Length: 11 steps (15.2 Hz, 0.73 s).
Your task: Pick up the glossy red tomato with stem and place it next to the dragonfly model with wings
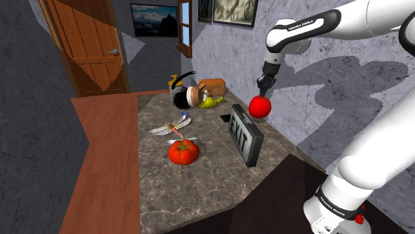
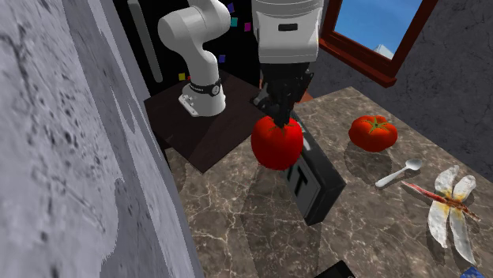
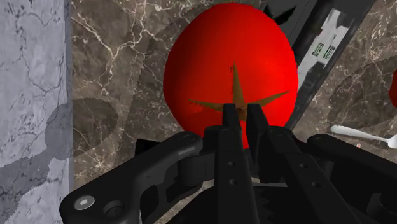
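Observation:
A glossy red tomato (image 1: 260, 106) (image 2: 276, 142) (image 3: 229, 63) with a brown star-shaped stem hangs in the air above the marble counter (image 1: 199, 193), close to the grey wall. My black gripper (image 1: 264, 85) (image 2: 282, 110) (image 3: 238, 114) is shut on its stem from above. The dragonfly model (image 1: 171, 127) (image 2: 450, 201), with pale wings and a red body, lies flat on the counter well away from the gripper. A second red tomato (image 1: 183, 151) (image 2: 373, 132) rests on the counter beside the dragonfly.
A black EXIT sign (image 1: 246, 133) (image 2: 316, 178) stands on the counter just under the lifted tomato. A white spoon (image 2: 399, 172) (image 3: 362, 133) lies between sign and dragonfly. A toy bird (image 1: 183, 92) and a brown box (image 1: 213, 85) sit at the counter's far end.

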Each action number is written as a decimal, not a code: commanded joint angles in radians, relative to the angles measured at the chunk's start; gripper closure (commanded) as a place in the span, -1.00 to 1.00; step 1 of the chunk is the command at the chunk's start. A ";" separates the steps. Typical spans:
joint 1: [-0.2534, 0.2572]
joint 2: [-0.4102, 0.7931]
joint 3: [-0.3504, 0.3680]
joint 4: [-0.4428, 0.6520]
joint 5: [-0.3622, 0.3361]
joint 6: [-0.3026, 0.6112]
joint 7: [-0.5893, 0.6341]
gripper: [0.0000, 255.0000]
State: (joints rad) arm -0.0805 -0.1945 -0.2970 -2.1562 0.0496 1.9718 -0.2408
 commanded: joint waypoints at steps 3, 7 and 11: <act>0.032 0.125 0.025 0.109 0.042 0.016 0.035 1.00; 0.058 0.252 0.050 0.225 0.078 0.026 0.070 1.00; 0.077 0.385 0.073 0.363 0.107 0.020 0.105 1.00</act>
State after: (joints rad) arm -0.0084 0.1526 -0.2301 -1.8288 0.1482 1.9896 -0.1448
